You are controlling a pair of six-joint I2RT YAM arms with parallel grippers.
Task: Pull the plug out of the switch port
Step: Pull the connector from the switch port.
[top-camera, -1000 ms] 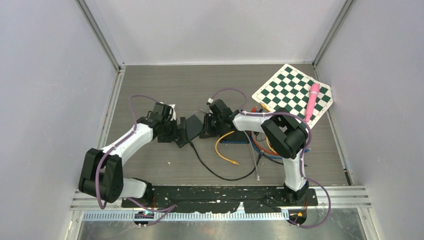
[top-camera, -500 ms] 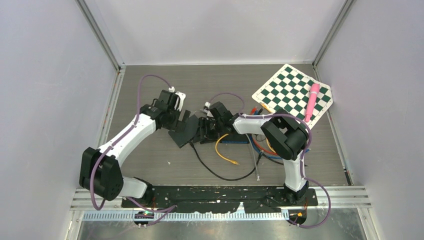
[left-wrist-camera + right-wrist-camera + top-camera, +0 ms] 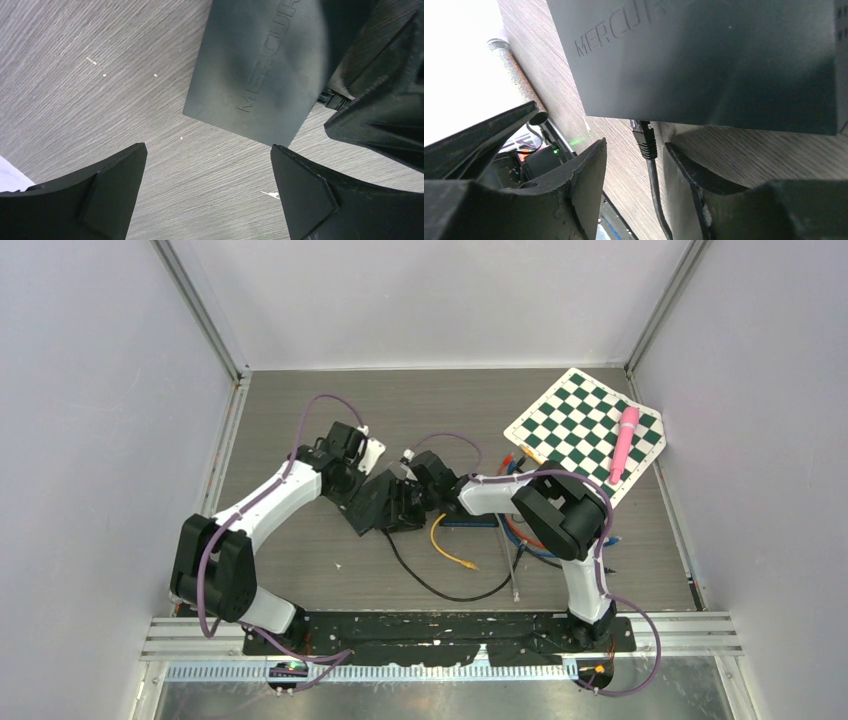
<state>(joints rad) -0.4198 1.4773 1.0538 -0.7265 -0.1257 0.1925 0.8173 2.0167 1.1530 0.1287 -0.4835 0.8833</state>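
Grey wood-grain table (image 3: 75,100), black plug (image 3: 644,137) in matte switch (image 3: 724,60)

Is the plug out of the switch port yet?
No, the plug is seated in the edge of the switch, with its black cable trailing away from it.

Reads "MERCUR" in raised letters on top of the black switch (image 3: 250,60), cut off at the edge in both wrist views.
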